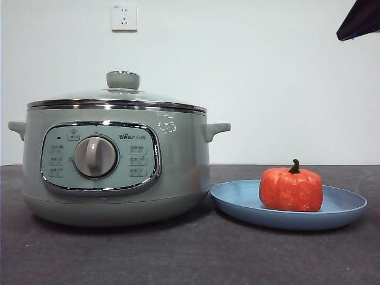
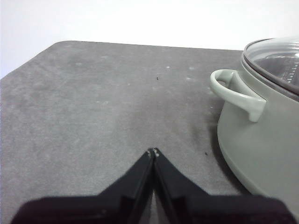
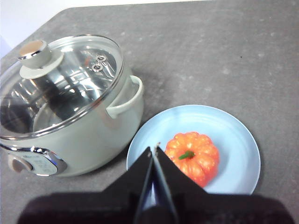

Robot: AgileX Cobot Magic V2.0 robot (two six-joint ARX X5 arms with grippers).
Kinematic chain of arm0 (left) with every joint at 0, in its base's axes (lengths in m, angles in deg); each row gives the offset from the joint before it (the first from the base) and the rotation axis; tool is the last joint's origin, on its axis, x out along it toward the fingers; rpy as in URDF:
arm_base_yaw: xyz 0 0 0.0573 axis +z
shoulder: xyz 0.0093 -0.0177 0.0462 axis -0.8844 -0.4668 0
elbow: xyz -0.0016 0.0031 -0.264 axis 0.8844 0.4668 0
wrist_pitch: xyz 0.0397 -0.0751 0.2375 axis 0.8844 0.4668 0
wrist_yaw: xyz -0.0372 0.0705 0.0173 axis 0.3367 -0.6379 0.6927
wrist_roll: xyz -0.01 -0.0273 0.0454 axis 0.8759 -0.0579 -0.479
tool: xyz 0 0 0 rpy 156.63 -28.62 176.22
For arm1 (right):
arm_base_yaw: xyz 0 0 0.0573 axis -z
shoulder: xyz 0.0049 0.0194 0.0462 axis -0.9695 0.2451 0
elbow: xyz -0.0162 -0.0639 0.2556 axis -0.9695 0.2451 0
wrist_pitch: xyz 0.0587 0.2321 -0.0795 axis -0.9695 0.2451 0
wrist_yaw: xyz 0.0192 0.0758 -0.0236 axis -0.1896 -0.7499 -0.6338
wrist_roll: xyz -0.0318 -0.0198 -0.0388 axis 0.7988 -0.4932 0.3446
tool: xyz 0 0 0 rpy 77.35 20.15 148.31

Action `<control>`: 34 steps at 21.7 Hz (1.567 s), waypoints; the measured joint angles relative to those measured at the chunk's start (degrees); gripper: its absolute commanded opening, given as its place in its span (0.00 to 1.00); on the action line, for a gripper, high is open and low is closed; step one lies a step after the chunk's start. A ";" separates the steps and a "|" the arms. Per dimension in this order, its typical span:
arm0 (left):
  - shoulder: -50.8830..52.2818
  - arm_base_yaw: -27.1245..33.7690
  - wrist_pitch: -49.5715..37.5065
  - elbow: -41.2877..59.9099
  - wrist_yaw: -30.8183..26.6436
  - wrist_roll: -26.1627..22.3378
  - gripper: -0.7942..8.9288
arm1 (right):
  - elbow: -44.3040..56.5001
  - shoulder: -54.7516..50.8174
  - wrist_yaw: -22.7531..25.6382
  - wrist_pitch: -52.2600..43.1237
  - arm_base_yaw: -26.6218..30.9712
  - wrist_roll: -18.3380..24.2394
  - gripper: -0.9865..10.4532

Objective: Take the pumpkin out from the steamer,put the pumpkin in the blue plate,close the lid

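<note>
The right hand hangs above the grey surface, its jaws pressed together and holding nothing. Below it the pumpkin sits upright on the plate, stem up. Just beside the plate stands the steamer, with the lid on it.

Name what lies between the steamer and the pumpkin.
Only the blue plate's near rim and bare surface lie between steamer and pumpkin, shown in the front view.
</note>
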 measured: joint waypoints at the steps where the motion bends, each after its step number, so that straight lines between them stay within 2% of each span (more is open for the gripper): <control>1: 0.00 0.00 0.00 0.00 0.00 0.00 0.08 | 0.00 0.00 0.00 0.22 0.00 0.00 0.07; 10: 0.00 0.00 0.00 0.00 0.00 0.00 0.08 | 0.00 -0.09 -0.02 1.22 0.00 0.00 0.07; 12: 0.00 0.00 0.00 0.00 -0.02 -0.02 0.08 | 0.24 -2.86 1.66 3.76 0.48 1.64 0.07; 14: 0.00 0.00 0.00 0.00 0.00 -0.02 0.08 | 1.81 -9.88 2.21 2.80 3.21 6.58 0.07; 17: 0.00 0.00 0.00 0.00 0.00 -0.02 0.08 | 8.70 -22.01 -4.00 -3.72 12.22 12.85 0.07; 20: 0.00 0.00 0.00 0.00 -0.02 -0.02 0.08 | 18.99 -30.32 -5.81 -10.27 21.75 14.45 0.07; 21: 0.00 0.00 0.00 0.00 -0.02 -0.02 0.08 | 21.00 -31.43 -7.39 -10.95 23.34 14.47 0.07; 24: 0.00 0.00 0.00 0.00 -0.02 0.00 0.08 | 26.08 -33.24 -11.76 -12.17 26.18 14.84 0.07; 34: 0.00 0.00 0.00 0.00 -0.02 -0.02 0.08 | 34.71 -33.55 -12.26 -13.62 27.39 14.73 0.07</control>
